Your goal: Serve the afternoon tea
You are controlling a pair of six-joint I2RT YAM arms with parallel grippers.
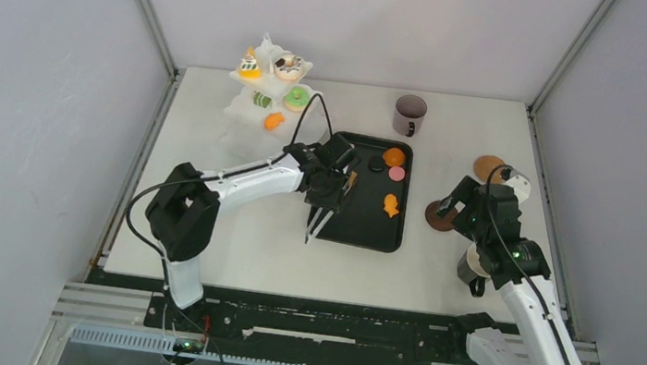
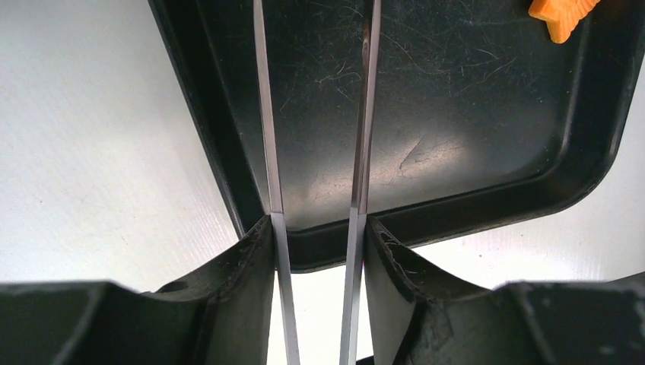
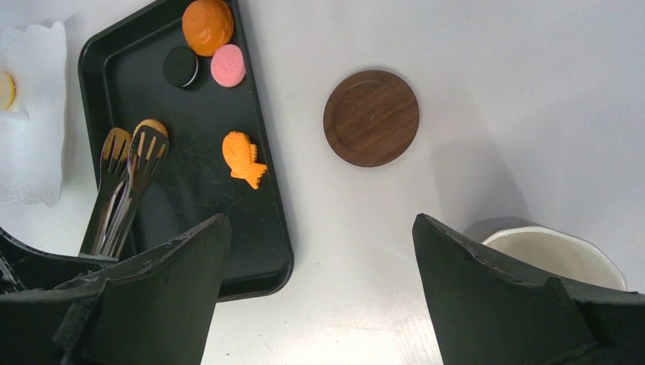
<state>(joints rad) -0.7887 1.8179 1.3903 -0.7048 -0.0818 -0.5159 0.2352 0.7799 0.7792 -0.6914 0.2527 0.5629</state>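
Observation:
My left gripper (image 1: 330, 186) is shut on a pair of metal tongs (image 1: 317, 221) over the left part of the black tray (image 1: 360, 234); the tong arms run between its fingers in the left wrist view (image 2: 316, 220). A small tan pastry (image 3: 152, 125) shows at the tong tips. An orange bun (image 1: 394, 157), a black cookie (image 1: 377, 164), a pink cookie (image 1: 396, 174) and an orange fish pastry (image 1: 390, 206) lie on the tray. My right gripper (image 1: 459, 205) is open and empty above the table (image 3: 319, 228). One dark mug (image 1: 409, 114) stands at the back; a mug with a cream inside (image 3: 555, 255) is beside my right gripper.
The white two-tiered stand (image 1: 244, 117) at the back left carries several pastries. A dark brown coaster (image 1: 439, 217) lies right of the tray, also in the right wrist view (image 3: 371, 118). A lighter coaster (image 1: 489, 167) lies behind it. Grey walls enclose the table.

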